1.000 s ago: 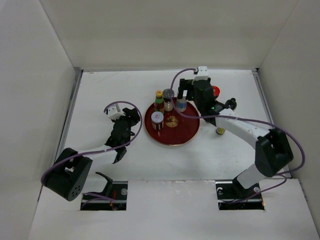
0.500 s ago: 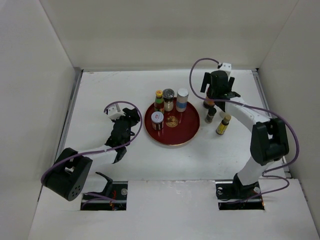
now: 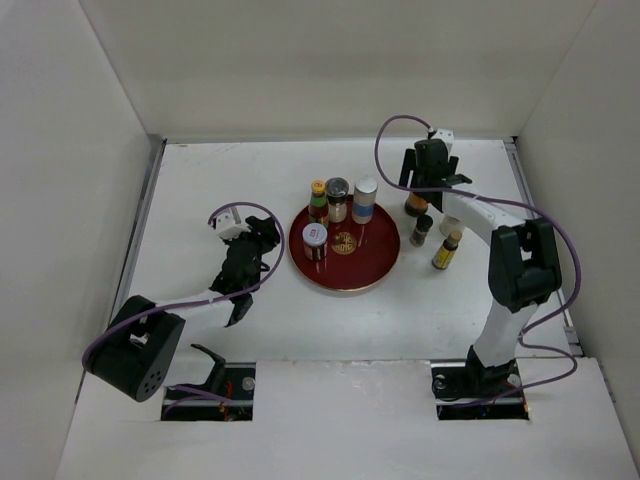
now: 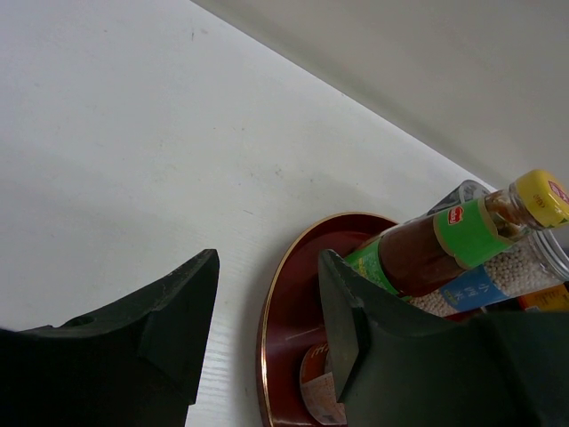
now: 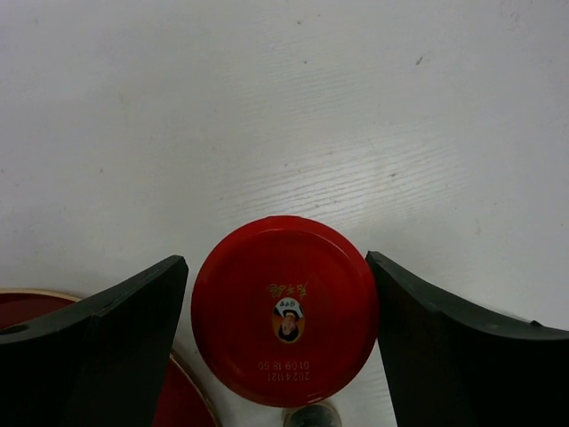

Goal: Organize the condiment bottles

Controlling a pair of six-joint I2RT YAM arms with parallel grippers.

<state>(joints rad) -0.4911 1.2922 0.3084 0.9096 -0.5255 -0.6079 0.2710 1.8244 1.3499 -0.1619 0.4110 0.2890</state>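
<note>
A round red tray holds several condiment bottles: a yellow-capped green-label bottle, a dark-lidded jar, a silver-capped blue-label bottle and a white-lidded jar. To the tray's right stand a red-lidded jar, a small black-capped bottle and a yellow bottle. My right gripper is open, its jaws on either side of the red lid. My left gripper is open and empty at the tray's left rim.
The left wrist view shows the yellow-capped bottle and the blue-label jar close past my right finger. White walls enclose the table on three sides. A purple cable loops above the right arm.
My right gripper left the silver-capped bottle standing on the tray and swung right and back to sit over the red-lidded jar. The left arm has not moved.
</note>
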